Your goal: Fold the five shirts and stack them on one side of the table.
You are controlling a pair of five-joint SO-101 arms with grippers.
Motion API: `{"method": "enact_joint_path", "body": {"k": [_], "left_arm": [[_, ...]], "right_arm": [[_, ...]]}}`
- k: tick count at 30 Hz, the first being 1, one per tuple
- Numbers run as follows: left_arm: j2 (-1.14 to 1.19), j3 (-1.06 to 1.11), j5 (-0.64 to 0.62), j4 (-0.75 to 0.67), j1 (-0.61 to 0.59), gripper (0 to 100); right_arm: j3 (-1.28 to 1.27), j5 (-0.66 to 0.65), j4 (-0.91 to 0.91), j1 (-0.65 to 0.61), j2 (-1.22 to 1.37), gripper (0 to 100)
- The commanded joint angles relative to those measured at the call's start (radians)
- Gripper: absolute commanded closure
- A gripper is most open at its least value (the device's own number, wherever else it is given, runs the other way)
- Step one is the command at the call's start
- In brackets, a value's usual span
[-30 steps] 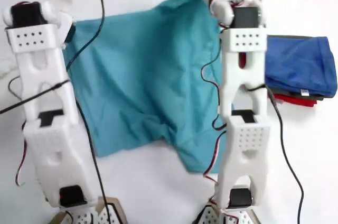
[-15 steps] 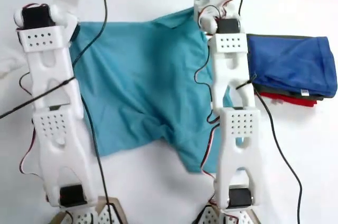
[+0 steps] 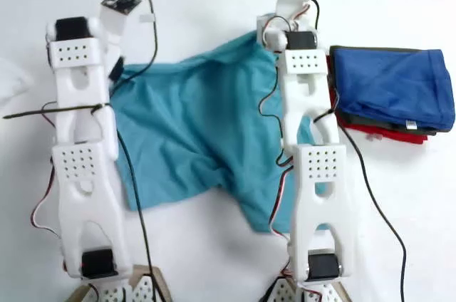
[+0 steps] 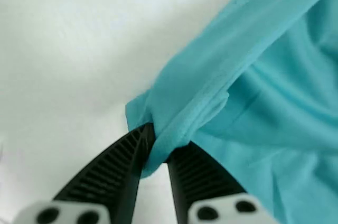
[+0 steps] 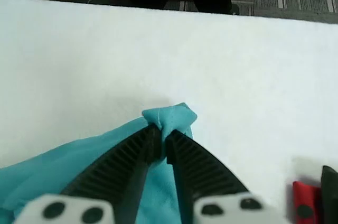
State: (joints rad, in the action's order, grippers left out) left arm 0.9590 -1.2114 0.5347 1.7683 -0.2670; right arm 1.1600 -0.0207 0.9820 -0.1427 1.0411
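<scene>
A teal shirt [image 3: 192, 131] lies spread on the white table [image 3: 214, 259] between my two arms. My left gripper [image 4: 156, 139] is shut on a bunched corner of the teal shirt [image 4: 248, 76], at the shirt's far left corner [image 3: 117, 74] in the high view. My right gripper [image 5: 161, 139] is shut on another corner of the teal shirt [image 5: 169, 115], at its far right edge [image 3: 267, 35] in the high view. A stack of folded shirts, blue [image 3: 392, 85] on top, dark and red [image 3: 388, 134] beneath, lies at the right side.
The table's far edge [image 5: 158, 7] runs close behind the right gripper, with dark floor beyond. A corner of the red folded shirt [image 5: 305, 203] lies beside the right gripper. Bare table [image 3: 199, 10] lies behind the teal shirt.
Both arms have drawn back toward the near side, pulling the teal shirt's far edge with them. The shirt now covers less of the table and bunches at the left corner.
</scene>
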Motion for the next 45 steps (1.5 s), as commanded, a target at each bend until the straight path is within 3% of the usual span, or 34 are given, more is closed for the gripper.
{"method": "enact_joint_path", "body": {"k": [1, 5, 15, 22, 31, 39, 45], "left_arm": [[-0.095, 0.024, -0.021, 0.018, 0.006, 97], [-0.258, 0.191, -0.028, 0.02, 0.014, 97], [-0.79, 0.891, -0.023, -0.029, 0.035, 97], [-1.046, 1.193, -0.023, -0.071, 0.035, 97], [-1.171, 1.429, -0.023, -0.133, 0.035, 97], [-1.235, 1.446, -0.025, -0.106, 0.035, 97], [-1.243, 1.52, -0.023, -0.123, 0.046, 97]], "right_arm": [[0.098, -0.008, 0.101, 0.039, -0.048, 98.0], [0.212, -0.012, 0.266, 0.077, -0.079, 98.0], [0.465, -0.081, 0.716, 0.114, -0.101, 98.0], [0.479, -0.101, 0.789, 0.157, -0.148, 98.0], [0.147, -0.138, 0.791, 0.151, -0.43, 98.0], [-0.439, -0.143, 0.783, 0.139, -0.799, 97.9], [-0.861, -0.193, 0.67, 0.147, -1.036, 97.9]]}}
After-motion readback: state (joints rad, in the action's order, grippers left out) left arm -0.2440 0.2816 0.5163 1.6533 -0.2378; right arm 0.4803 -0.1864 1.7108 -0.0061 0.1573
